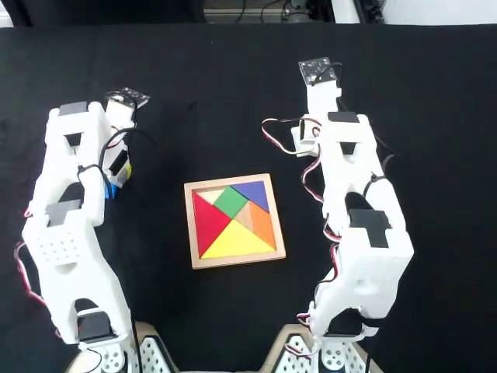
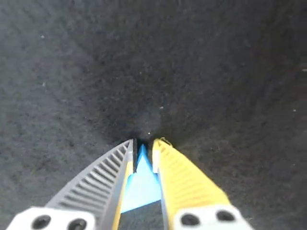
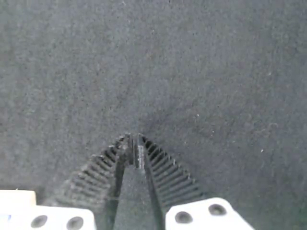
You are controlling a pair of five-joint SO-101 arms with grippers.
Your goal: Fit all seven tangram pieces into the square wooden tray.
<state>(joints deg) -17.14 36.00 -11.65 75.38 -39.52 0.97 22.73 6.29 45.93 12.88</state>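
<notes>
Left claw [image 2: 143, 143]: fingers slightly apart, closing on a blue piece, low over the black table [image 2: 216, 72]. Right claw [image 3: 133, 139]: pressed together, nothing held. Square wooden tray [image 1: 191, 225] lies flat mid-table, between both arms, touching neither. Tangram pieces [image 1: 208, 221] fill most of it: red, yellow, green, blue, orange among them.

Left arm base [image 1: 109, 353] and right arm base [image 1: 330, 353] cut off by bottom edge; tan pieces [image 1: 245, 216] in tray [image 1: 237, 261] centre frame too small to tell shapes
</notes>
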